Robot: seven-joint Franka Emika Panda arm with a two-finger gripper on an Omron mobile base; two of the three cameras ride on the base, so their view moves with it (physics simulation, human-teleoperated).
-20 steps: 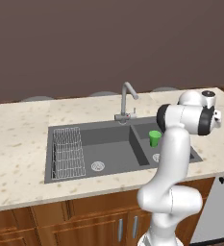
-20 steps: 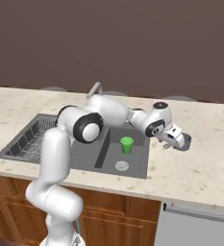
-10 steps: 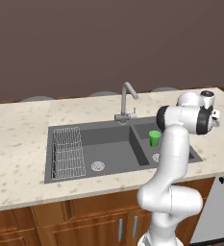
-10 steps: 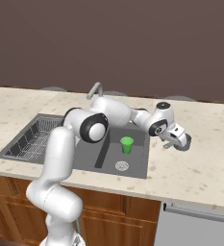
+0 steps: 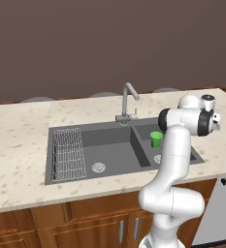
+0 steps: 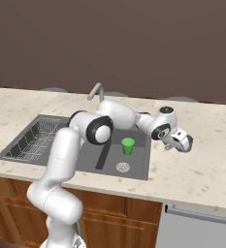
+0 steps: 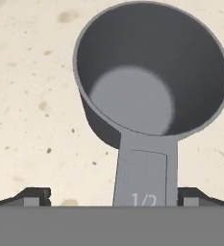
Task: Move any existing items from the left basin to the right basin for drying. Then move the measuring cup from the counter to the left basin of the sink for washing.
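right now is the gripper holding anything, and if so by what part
Nothing is held. The gripper is open, its fingertips standing apart on either side of the measuring cup handle, which lies on the counter.

Arm (image 6: 109, 118) stretched right, wrist bent down, jaws spread wide.

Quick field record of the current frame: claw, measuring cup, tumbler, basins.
claw: open, over the counter right of the sink
measuring cup: grey, upright on the counter, handle marked 1/2 running between the two fingertips, not gripped
green tumbler: upright in the right basin
left basin: wire rack at its left end, round drain bare
right basin: narrower, holds the tumbler
faucet: silver, behind the divider
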